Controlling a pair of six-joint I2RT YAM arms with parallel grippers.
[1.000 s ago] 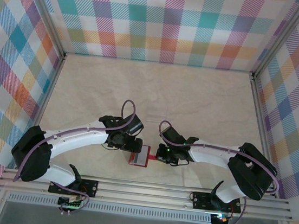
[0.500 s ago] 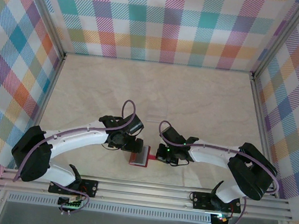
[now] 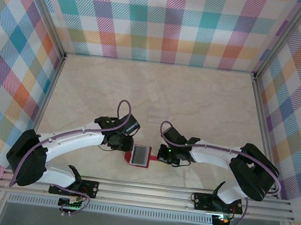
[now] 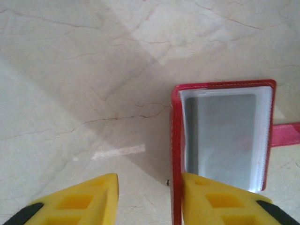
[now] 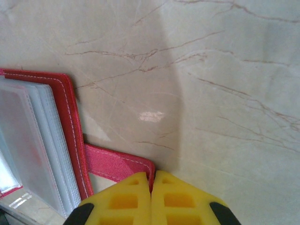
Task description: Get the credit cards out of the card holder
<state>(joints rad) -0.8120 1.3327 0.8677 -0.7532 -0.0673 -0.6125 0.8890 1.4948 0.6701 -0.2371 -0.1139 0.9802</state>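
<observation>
The red card holder [image 3: 130,158] lies open on the table between both arms, close to the near edge. Its clear pockets face up, and a grey credit card [image 4: 225,136] shows through the top one. My left gripper [image 4: 150,178] stands open at the holder's left side. Bare table shows between its fingers, and the red cover edge [image 4: 176,140] rests against the inner face of its right finger [image 4: 211,197]. My right gripper [image 5: 152,180] is shut on the holder's red snap tab [image 5: 117,164], which sticks out to the right.
The marble-look table top [image 3: 196,101] stretches away behind the holder. A faint clear plastic rectangle [image 3: 155,115] lies on it further out. Plaid walls [image 3: 162,20] close off the back and both sides. The aluminium rail [image 3: 146,191] with the arm bases runs along the near edge.
My left gripper has slid a little left, off the holder, and its jaws have narrowed. More of the grey inside is uncovered. The right gripper has kept still on the tab.
</observation>
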